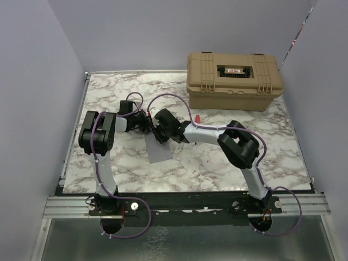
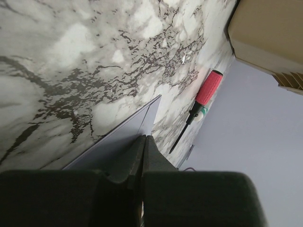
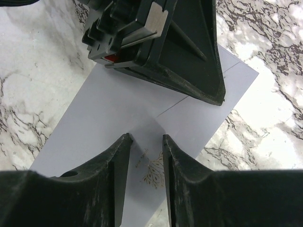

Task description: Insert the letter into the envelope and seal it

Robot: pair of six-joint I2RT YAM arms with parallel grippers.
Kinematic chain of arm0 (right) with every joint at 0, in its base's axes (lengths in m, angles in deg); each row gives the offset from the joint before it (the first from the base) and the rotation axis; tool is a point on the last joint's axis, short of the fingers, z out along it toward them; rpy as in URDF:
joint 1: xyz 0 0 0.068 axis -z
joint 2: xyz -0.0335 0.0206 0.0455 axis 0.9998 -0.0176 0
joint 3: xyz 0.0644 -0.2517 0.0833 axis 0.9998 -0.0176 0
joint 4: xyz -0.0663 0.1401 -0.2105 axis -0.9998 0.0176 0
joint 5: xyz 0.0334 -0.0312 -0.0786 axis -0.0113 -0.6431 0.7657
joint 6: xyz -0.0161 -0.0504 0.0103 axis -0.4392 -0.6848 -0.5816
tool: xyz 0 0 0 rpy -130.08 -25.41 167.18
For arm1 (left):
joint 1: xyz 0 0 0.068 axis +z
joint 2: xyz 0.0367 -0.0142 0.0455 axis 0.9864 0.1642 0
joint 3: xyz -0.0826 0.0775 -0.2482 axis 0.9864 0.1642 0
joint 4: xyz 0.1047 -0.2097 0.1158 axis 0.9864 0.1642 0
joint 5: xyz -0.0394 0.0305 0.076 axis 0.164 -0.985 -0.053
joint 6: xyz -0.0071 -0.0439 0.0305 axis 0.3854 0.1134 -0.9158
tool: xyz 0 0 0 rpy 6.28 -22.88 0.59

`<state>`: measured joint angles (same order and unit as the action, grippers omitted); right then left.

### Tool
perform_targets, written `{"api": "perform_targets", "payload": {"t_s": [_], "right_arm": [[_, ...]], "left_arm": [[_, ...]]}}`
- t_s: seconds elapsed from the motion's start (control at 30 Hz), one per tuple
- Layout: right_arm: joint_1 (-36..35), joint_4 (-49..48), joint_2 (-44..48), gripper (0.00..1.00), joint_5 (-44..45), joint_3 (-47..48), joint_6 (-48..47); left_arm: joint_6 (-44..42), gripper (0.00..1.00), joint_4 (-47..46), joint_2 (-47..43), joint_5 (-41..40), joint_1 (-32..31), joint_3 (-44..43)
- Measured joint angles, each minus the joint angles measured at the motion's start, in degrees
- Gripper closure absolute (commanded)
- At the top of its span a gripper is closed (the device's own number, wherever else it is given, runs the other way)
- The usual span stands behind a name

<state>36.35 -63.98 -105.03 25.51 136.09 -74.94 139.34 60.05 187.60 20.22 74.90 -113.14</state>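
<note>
Lying flat on the surface [image 3: 33, 71], the envelope [image 3: 104, 109] is pinned by the left fingers [image 3: 189, 61], pressed together; the right fingers [image 3: 118, 170] are parted, empty. It could be dragged askew if that pin slips.

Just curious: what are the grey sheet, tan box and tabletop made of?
The envelope looks like thin matte grey paper, judging by its sharp creases. The case is probably hard moulded plastic, ribbed, with latches. The table is marble-patterned and slightly glossy, possibly only printed laminate.
</note>
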Motion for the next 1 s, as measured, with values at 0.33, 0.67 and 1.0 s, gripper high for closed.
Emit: {"api": "perform_targets", "payload": {"t_s": [0.33,0.67,1.0], "right_arm": [[-0.3,-2.6,1.2,0.64,0.2,-2.9,0.0],[-1.6,-3.3,4.6,0.71,0.2,-7.7,-0.1],[-2.3,-1.4,10.3,0.83,-1.4,-14.5,1.7]], "left_arm": [[0.0,1.00,0.4,0.1,0.1,0.0,-0.2],[-0.1,1.00,0.5,0.2,0.4,0.1,-0.3],[-0.8,1.00,1.6,0.4,0.6,0.1,-1.0]]}}
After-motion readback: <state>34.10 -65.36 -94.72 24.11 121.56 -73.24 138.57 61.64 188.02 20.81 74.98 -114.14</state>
